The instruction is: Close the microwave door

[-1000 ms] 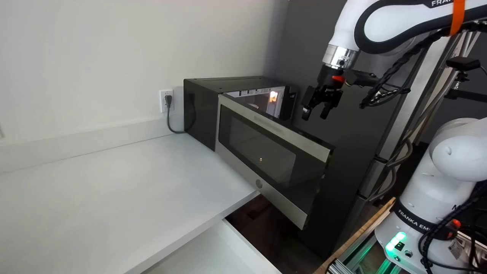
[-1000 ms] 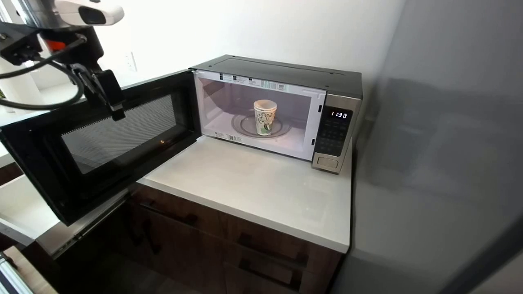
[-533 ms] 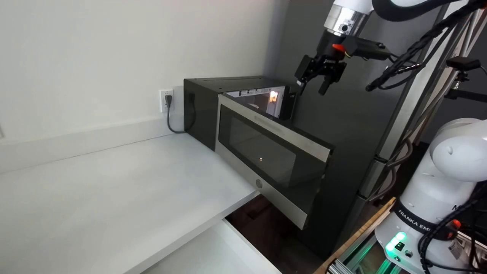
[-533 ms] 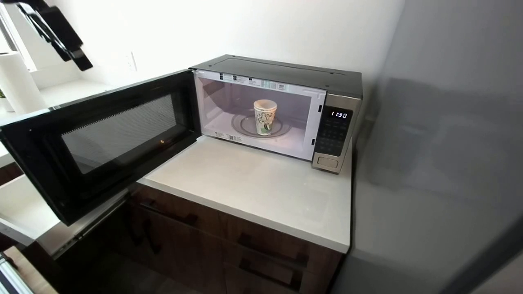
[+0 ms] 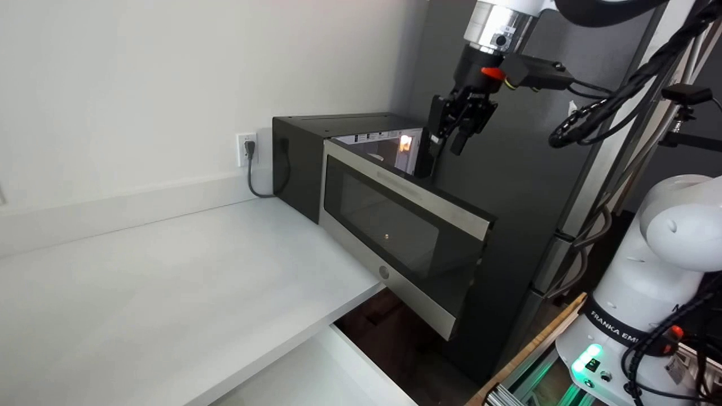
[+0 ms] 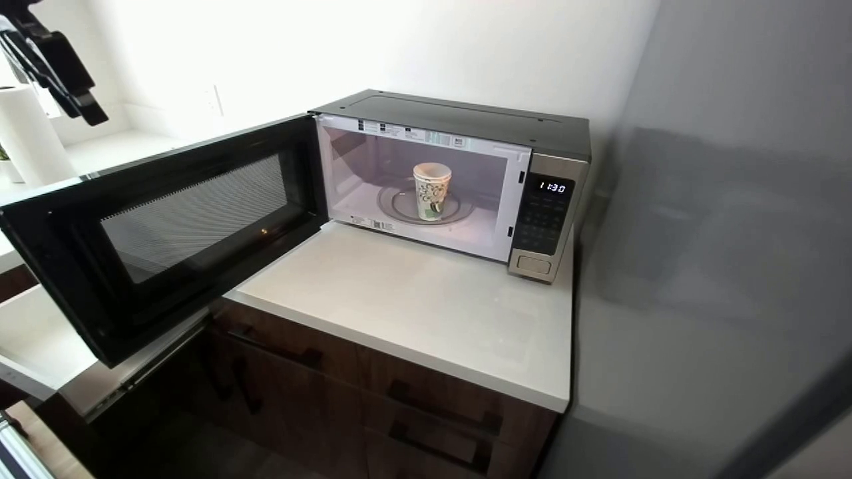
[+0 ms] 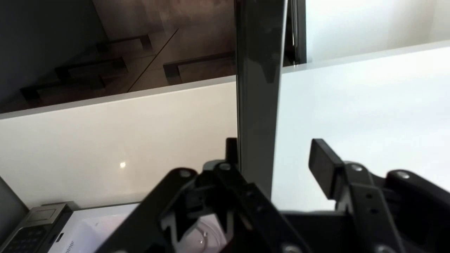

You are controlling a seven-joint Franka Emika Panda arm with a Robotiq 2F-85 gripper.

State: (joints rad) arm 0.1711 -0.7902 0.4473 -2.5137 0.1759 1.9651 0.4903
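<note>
Microwave door (image 5: 396, 233) of dark glass in a silver-grey frame — swung wide open on the boxy dark grey microwave (image 6: 459, 123), which stands on the white bench (image 6: 413, 293). Black two-fingered end effector (image 7: 277, 157) hangs above the door, fingers apart; patterned paper cup (image 6: 431, 193) upright inside — on the glass turntable (image 6: 395, 205).

The microwave (image 6: 459, 118) with its door (image 5: 397, 237) wide open.
Dark grey and boxy, it sits upright on a white counter (image 6: 413, 286), its pale cavity (image 6: 393, 156) exposed, its clock (image 6: 552, 187) (lit in white) reading 11:30. Hinged opposite the control panel (image 6: 542, 219), the door juts out past the counter's front edge; its black inner face bears a mesh window (image 6: 200, 216), its outer face dark glass between silver bands, a round badge (image 5: 384, 272) low down. In the wrist view, the dark upright strip (image 7: 258, 105) is probably its top edge.
</note>
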